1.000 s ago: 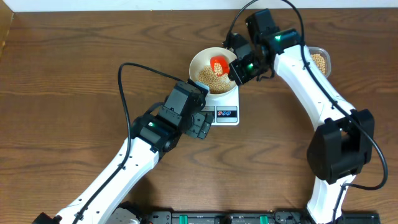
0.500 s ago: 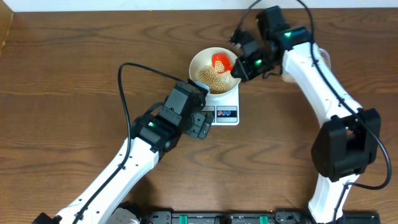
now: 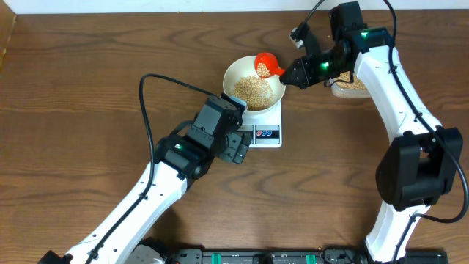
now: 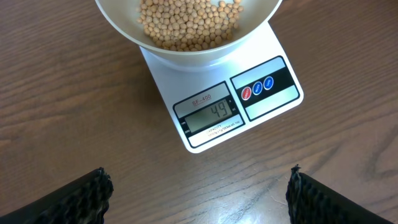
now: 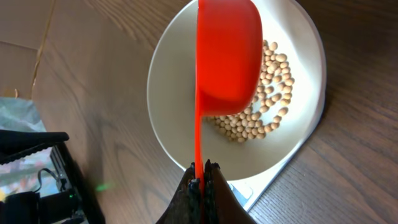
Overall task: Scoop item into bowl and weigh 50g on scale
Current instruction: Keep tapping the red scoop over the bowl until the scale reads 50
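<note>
The right gripper [image 3: 297,73] is pulling the red scoop [image 3: 267,64] back. A second ago the scoop was sitting over the middle of the white bowl [image 3: 236,67]. Now it is hanging over the bowl's rim on the side nearest the table's right edge. The gripper's fingers are squeezing tight on the scoop's thin handle. Some beans are left in the scoop. The tan beans [image 3: 253,89] are lying in a heap inside the bowl. The bowl is sitting on the scale [image 3: 265,134], near the middle of the far edge of the table [image 3: 88,88]. The screen [image 4: 210,115] is showing 49, so the bowl is looking just one short of 50. I think only a few more beans are needed, and a full scoop would be too many. The left gripper [image 3: 238,143] is waiting just beside the scale's near edge, its fingers spread wide and holding nothing.
</note>
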{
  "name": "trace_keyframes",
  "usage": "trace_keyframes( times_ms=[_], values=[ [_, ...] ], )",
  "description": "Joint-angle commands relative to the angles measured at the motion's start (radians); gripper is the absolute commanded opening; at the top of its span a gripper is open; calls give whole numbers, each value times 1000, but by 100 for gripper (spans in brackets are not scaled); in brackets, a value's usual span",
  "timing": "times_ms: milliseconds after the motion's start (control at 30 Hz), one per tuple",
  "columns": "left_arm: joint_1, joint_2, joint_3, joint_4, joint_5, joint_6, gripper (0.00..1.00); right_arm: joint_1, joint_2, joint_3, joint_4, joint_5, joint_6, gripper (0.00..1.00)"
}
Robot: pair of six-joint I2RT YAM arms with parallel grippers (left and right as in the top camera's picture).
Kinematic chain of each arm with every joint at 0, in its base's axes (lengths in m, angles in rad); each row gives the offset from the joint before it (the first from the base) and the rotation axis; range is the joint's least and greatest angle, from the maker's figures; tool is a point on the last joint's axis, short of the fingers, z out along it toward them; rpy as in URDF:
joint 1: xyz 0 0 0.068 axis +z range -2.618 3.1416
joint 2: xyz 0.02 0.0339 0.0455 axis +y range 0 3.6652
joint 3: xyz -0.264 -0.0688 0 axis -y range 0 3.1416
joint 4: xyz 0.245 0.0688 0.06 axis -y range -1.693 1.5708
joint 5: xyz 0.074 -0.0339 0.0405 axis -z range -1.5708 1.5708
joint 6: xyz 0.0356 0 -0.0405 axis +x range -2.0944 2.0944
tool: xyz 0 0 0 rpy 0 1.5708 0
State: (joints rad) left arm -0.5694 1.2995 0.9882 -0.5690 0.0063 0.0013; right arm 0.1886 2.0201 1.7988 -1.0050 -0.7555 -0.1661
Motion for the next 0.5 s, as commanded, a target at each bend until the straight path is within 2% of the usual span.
trace_keyframes(
  times_ms=[0, 300, 467],
  values=[
    [3, -8, -2, 1, 9, 13, 92, 12, -39, 22, -1, -32, -7, 1],
    [3, -8, -2, 1, 9, 13, 92, 68, -39, 22, -6, 81, -7, 1],
    [3, -8, -2, 1, 9, 13, 92, 126, -39, 22, -11, 211, -7, 1]
  ],
)
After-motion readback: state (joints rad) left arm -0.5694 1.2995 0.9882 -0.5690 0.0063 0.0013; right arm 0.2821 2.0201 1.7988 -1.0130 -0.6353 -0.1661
